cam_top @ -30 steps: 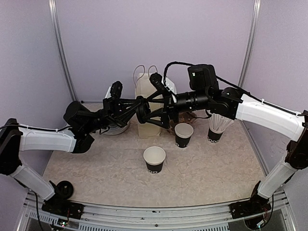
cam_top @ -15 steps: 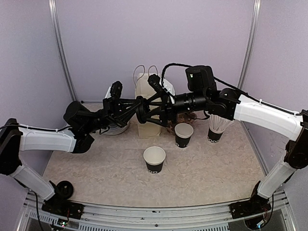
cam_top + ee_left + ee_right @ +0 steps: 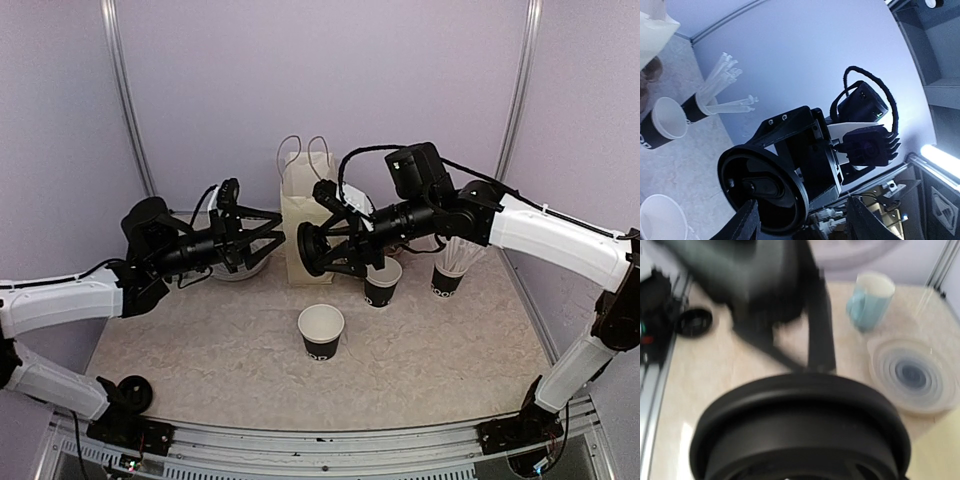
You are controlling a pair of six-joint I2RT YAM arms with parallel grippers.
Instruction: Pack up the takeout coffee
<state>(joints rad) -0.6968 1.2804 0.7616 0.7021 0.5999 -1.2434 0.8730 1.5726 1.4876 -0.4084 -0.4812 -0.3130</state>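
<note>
Cups are standing open on the surface (image 3: 200,340), two of them, black with white letters and white insides, and no lids are sitting on them. The right fingers (image 3: 335,258) are pinching a round black lid (image 3: 306,250) by its edge. They are holding it up in the air, tipped on its side, with its flat face looking toward the left arm.

The left fingers (image 3: 747,226) are spread apart with nothing between them. They are pointing at the black lid from across a gap and are not touching it.

The first cup (image 3: 380,290) is sitting just below the right fingers, a little to their right. The second cup (image 3: 321,332) is standing below the black lid and closer to the arm bases, well apart from both sets of fingers.

A tall paper bag (image 3: 298,215) with handles is standing behind the black lid, farther back than both sets of fingers. A straw cup (image 3: 447,272), black and full of white straws, is sitting off to the right of the right fingers, past the first cup. Down below the left fingers, a stack of clear lids (image 3: 912,372) is lying on the surface, and a small blue cup (image 3: 870,300) is standing near it.
</note>
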